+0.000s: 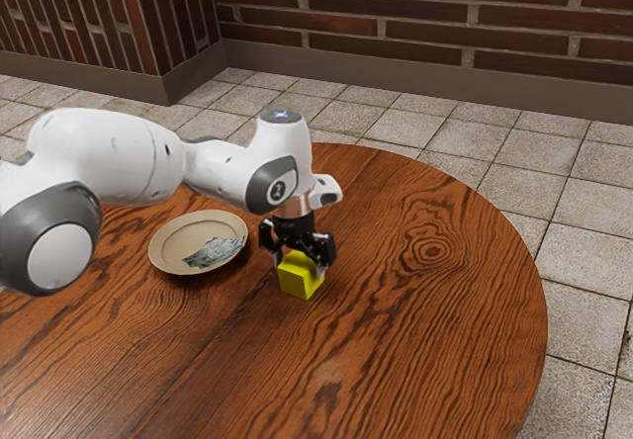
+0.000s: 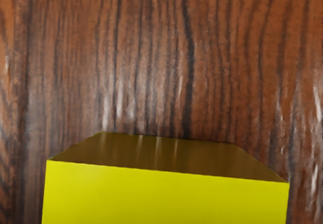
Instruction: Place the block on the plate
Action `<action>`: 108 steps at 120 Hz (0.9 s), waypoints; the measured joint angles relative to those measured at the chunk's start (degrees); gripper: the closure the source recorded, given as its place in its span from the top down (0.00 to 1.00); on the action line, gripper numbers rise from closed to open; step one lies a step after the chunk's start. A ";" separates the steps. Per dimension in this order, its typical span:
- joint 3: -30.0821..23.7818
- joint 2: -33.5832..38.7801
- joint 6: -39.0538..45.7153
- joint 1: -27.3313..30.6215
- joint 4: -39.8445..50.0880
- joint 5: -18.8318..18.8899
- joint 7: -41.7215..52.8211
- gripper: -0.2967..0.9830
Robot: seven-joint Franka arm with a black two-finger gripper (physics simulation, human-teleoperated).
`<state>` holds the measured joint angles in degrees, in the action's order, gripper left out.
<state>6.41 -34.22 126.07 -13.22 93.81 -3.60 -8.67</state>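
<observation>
While the white arm (image 1: 104, 157) is extended over the round wood bench (image 1: 425, 350), the black claw (image 1: 301, 259) is held pointing down at the yellow block (image 1: 294, 281), right at its upper part. Whether the claw is open or closed on the block can't be told w/ certainty. The block is seen upright, off the plate (image 1: 188, 233), w/ a strip of bench b/w them; the plate is set toward the ext. view's left. A greyish patterned patch (image 1: 215, 252) is seen on the plate. In the wrist view, the block's bright top & one darker side are shown, w/ wood grain beyond.
</observation>
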 joint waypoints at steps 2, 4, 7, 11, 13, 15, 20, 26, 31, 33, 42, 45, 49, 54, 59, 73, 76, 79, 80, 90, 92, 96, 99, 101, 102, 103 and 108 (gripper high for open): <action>0.00 -0.10 0.10 0.01 -0.12 0.01 0.02 0.77; 0.00 -0.21 0.19 0.02 -0.23 0.02 0.04 0.77; 0.00 -0.37 0.32 0.03 -0.35 0.03 0.06 0.77; 0.00 -0.52 0.46 0.03 -0.44 0.04 0.10 0.77; 0.00 -0.58 0.53 0.04 -0.46 0.05 0.11 0.77; 0.00 -0.67 0.58 0.07 -0.49 0.05 0.13 0.77; 0.00 -0.90 0.71 0.10 -0.52 0.05 0.16 0.77; 0.00 -1.09 0.84 0.17 -0.48 -0.05 0.19 0.77; 0.00 -1.12 0.92 0.19 -0.46 -0.14 0.22 0.77; 0.00 -1.13 0.94 0.20 -0.46 -0.16 0.23 0.77; 0.00 -1.15 1.05 0.21 -0.46 -0.26 0.27 0.77; 0.00 -1.15 1.07 0.21 -0.45 -0.25 0.28 0.75; 0.00 -1.12 1.09 0.21 -0.45 -0.16 0.31 0.72; 0.00 -1.09 1.11 0.21 -0.45 -0.07 0.34 0.69; 0.00 -1.08 1.13 0.21 -0.45 -0.02 0.38 0.66; 0.00 -1.03 1.16 0.21 -0.45 0.11 0.45 0.58; 0.00 -1.01 1.16 0.21 -0.45 0.14 0.45 0.57; 0.00 -1.00 1.17 0.21 -0.45 0.16 0.45 0.57; 0.00 -1.00 1.17 0.21 -0.45 0.17 0.45 0.57; 0.00 -0.96 1.19 0.21 -0.45 0.27 0.42 0.56; 0.00 -0.90 1.19 0.21 -0.43 0.27 0.41 0.56; 0.00 -0.61 1.17 0.21 -0.40 0.26 0.39 0.55; 0.04 -0.23 1.09 0.20 -0.38 0.26 0.36 0.55; 0.09 0.13 1.02 0.18 -0.36 0.27 0.35 0.55; 0.11 0.33 0.98 0.17 -0.35 0.27 0.34 0.55; 0.15 0.53 0.94 0.16 -0.34 0.28 0.33 0.55; 0.38 1.93 0.72 0.14 -0.17 0.51 0.28 0.53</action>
<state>6.80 -32.29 126.79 -13.08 93.64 -3.09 -8.39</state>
